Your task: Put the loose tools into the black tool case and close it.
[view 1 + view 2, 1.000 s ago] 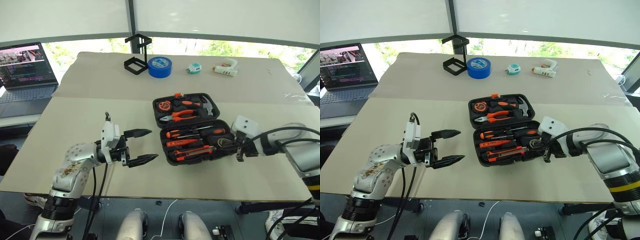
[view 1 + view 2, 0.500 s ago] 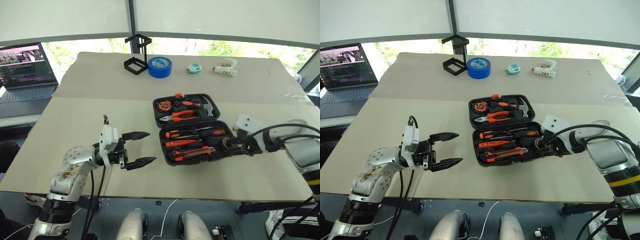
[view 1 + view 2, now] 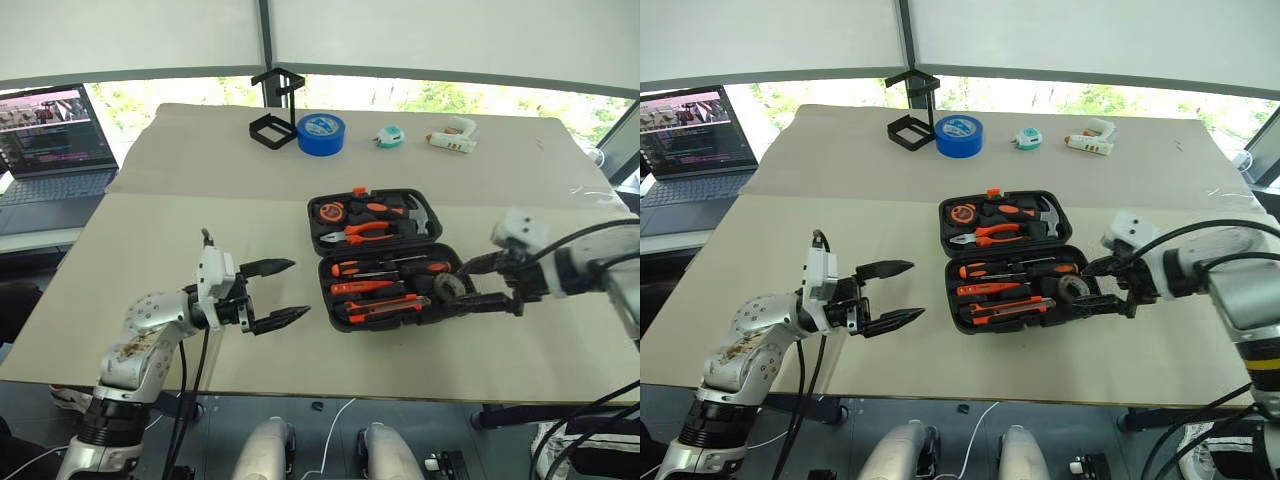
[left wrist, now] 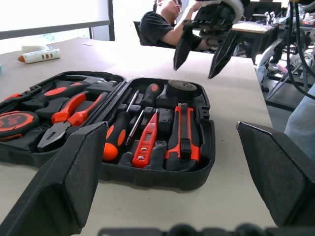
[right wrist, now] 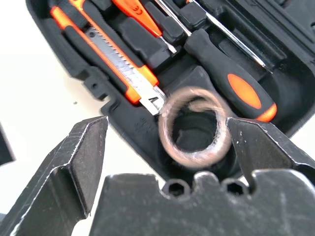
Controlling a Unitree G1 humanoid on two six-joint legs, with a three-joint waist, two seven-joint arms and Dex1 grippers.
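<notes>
Beige table [image 3: 200,215] by bright windows, laptop [image 3: 50,135] alongside; both end effectors [image 3: 278,293] [image 3: 478,282] spread, empty.

Black tool case [image 3: 420,318], orange-and-black utility knife [image 4: 183,134]

On the big, flat, pale table [image 3: 180,230] are seen an open black plastic tool case [image 3: 385,255], a black wire stand [image 3: 272,122], a round blue tape roll [image 3: 320,133], a small teal tape measure [image 3: 389,137] and a white glue gun [image 3: 452,136].
</notes>
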